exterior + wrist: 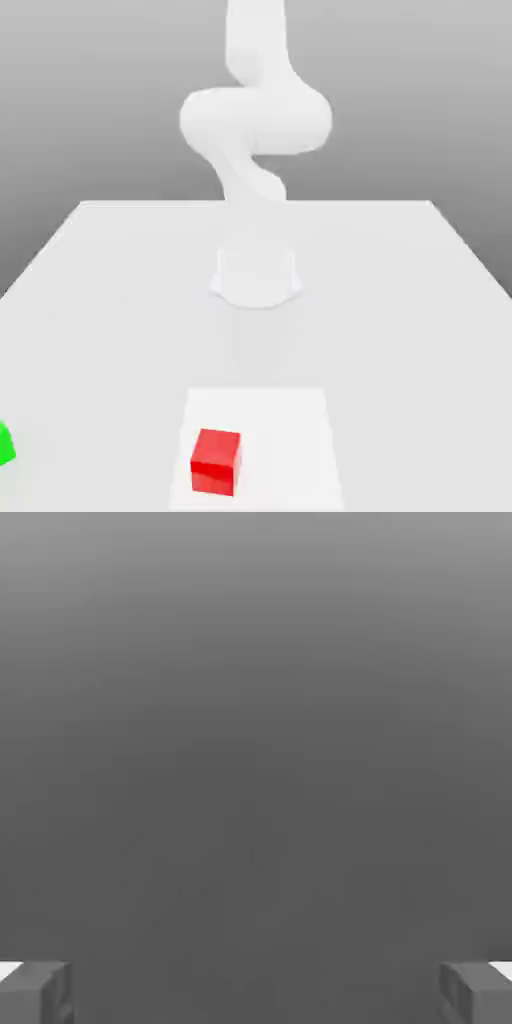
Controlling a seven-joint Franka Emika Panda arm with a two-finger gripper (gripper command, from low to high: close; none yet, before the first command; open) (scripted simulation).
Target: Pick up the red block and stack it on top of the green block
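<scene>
The red block (216, 461) is a small cube resting on the white table near its front edge, a little to the exterior view's left of centre. At the far left edge of the exterior view sits the green block (5, 443), cut off by the frame, on the same table. The white arm (255, 120) rises from its base (256, 275) at the table's middle and bends upward, well above and behind both blocks. In the hand view my gripper (256, 992) is open, its grey fingertips (35, 992) wide apart, with nothing but plain grey background between them.
The white table (400, 300) spreads to both sides of the arm's base. A brighter white square patch (290, 430) lies under and around the red block.
</scene>
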